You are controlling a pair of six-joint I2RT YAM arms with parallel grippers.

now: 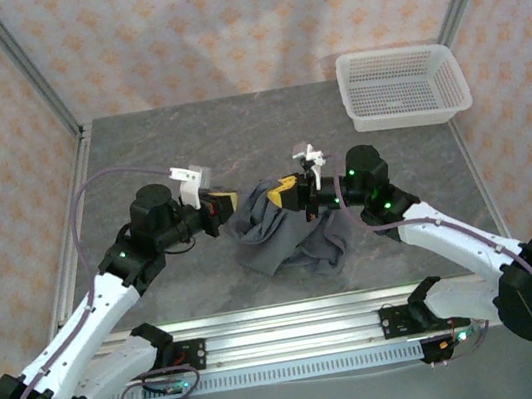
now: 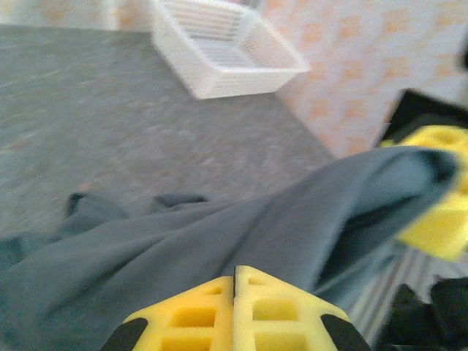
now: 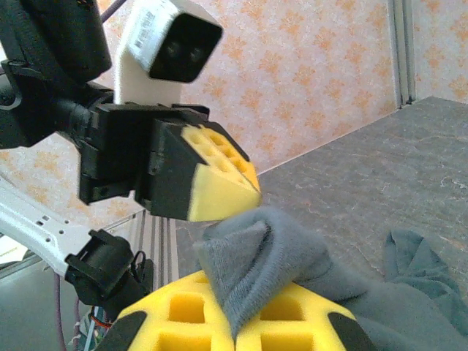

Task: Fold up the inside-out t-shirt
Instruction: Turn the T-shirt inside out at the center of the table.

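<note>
1. Yellow pads of the right pincer are clamped on a raised fold of the grey t-shirt.
2. Beside it, the left pincer has its pads pressed together at that fold; I cannot tell whether cloth is between them.
3. The t-shirt lies crumpled in the middle of the table, well apart from the white basket.

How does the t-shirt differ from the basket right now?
The t-shirt is dark grey; the basket white. The t-shirt is soft, bunched mid-table, pinched by the right end effector; the basket is rigid mesh, untouched at the far right corner. Both sit on the table.
</note>
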